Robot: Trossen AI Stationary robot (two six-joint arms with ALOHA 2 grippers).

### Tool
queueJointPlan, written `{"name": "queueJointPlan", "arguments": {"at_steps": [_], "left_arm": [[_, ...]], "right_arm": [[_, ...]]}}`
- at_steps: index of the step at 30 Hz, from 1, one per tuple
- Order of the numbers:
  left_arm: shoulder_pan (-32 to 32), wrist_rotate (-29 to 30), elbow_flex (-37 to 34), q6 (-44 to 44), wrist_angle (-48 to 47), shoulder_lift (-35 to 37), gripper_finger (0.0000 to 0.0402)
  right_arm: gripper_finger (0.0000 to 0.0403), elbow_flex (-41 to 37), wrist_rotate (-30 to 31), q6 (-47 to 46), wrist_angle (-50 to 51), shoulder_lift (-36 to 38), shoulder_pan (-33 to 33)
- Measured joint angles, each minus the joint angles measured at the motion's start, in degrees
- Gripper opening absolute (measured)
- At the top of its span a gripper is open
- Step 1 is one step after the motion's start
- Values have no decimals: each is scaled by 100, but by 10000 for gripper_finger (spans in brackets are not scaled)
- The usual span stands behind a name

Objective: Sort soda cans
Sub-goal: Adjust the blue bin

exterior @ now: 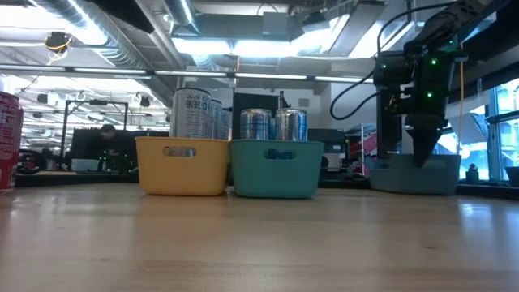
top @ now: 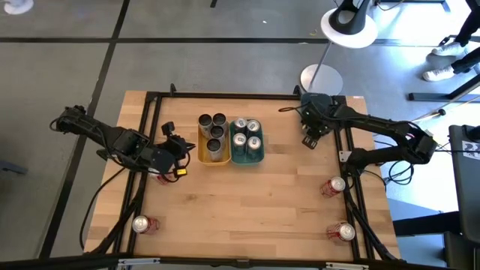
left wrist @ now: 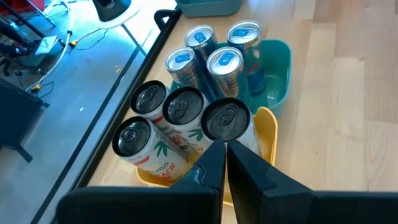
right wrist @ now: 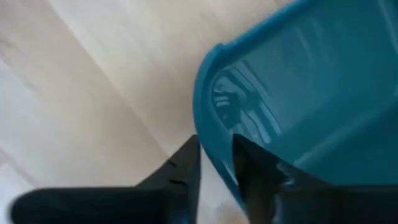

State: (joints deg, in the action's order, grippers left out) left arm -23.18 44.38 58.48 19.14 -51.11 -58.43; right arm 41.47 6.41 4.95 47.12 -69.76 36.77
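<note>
On the wooden bench [top: 255, 202], a yellow tray [top: 213, 154] and a teal tray [top: 247, 152] stand touching side by side near the far edge. The yellow tray holds four dark-topped cans [left wrist: 180, 109]; the teal tray holds four silver-teal cans [left wrist: 214, 53]. In the low view only their upper parts rise above the tray walls.

The left gripper [left wrist: 225, 163] hovers just beside the yellow tray on its outer side, fingers pressed together with nothing between them. A red can [top: 163, 177] lies partly hidden beneath this arm.

The right gripper [right wrist: 216, 163] sits at the far right corner of the bench, its fingers straddling the rim of a third, grey-blue tray [right wrist: 311, 93] and closing on its wall. From above, the arm covers that tray almost wholly.

Three more red cans stand well apart near the bench edges: one at the near left [top: 140, 223], one at the right [top: 336, 185], one at the near right [top: 345, 232]. One of the red cans [exterior: 8, 138] is cut off at the low view's edge.
</note>
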Motion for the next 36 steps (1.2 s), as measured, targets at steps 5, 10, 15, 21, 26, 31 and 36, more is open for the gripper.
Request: {"name": "queueJointPlan", "arguments": {"at_steps": [5, 10, 15, 21, 26, 31, 36], "left_arm": [[0, -2, 0, -46, 75, 0, 11], [0, -2, 0, -55, 79, 0, 11], [-1, -2, 0, -65, 76, 0, 11], [-1, -2, 0, -72, 76, 0, 11], [-1, -3, 0, -161, 85, 0, 11], [0, -4, 0, -168, 118, 0, 11], [-2, -4, 0, -141, 116, 0, 11]], "right_arm": [[25, 0, -401, 2, -173, 0, -112], [12, 2, -420, -135, -385, 0, -657], [6, 0, -456, -527, -704, 0, -1412], [9, 0, -900, -754, -1115, 0, -2423], [7, 0, -1005, -454, -1631, 0, -3086], [6, 2, -1037, -142, -2379, -221, -3516], [6, 15, -1022, -171, -2771, -666, -3606]]}}
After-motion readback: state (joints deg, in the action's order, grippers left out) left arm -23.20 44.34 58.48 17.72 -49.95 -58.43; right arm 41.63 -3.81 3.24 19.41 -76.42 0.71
